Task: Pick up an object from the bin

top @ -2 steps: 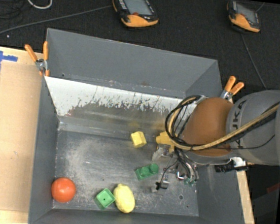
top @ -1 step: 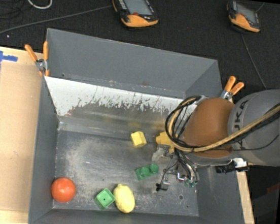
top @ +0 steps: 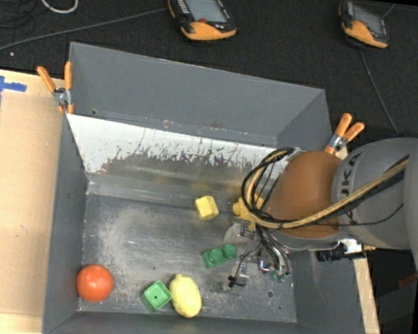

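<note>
Green plastic block (top: 218,257), irregular in shape, lies on the bin floor right of centre. It is the piece nearest the gripper (top: 243,272), just beside its left side; whether they touch cannot be told. The gripper hangs low over the floor, right of the block, not round it. Open or closed: cannot tell, the wrist's cables and hardware crowd that spot.

Step judged: approach, grasp not yet made. The next move calls for a slight shift left to centre over the block, then closing on it and lifting clear.

Farther off, a small yellow cube (top: 206,207) sits near the far slope. At the near wall a yellow lemon-shaped piece (top: 186,295) touches a green square block (top: 156,296). An orange ball (top: 94,282) rests in the near left corner of the grey metal bin (top: 133,221).
</note>
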Controlling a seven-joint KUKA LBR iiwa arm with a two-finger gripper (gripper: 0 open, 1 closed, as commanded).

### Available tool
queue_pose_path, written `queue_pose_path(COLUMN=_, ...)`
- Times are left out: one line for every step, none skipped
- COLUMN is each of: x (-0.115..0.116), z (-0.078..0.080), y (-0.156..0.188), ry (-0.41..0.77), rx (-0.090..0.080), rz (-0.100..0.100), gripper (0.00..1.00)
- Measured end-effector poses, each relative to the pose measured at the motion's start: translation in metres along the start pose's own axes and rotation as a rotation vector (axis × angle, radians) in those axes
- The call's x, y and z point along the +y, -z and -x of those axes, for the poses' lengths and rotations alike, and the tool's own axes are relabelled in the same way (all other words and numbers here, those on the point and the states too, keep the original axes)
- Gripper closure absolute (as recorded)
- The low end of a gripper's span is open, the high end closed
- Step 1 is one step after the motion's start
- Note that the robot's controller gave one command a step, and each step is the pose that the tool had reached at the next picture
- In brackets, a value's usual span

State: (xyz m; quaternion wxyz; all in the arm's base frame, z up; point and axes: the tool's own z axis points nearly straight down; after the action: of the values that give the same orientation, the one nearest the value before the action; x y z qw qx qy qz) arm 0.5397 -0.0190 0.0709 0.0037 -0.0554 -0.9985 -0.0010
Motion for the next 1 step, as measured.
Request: queue_pose_path(x=0.0009, z=0.0017, y=-0.0087, ry=-0.077, rx=-0.006, rz=0.001, gripper=0.0)
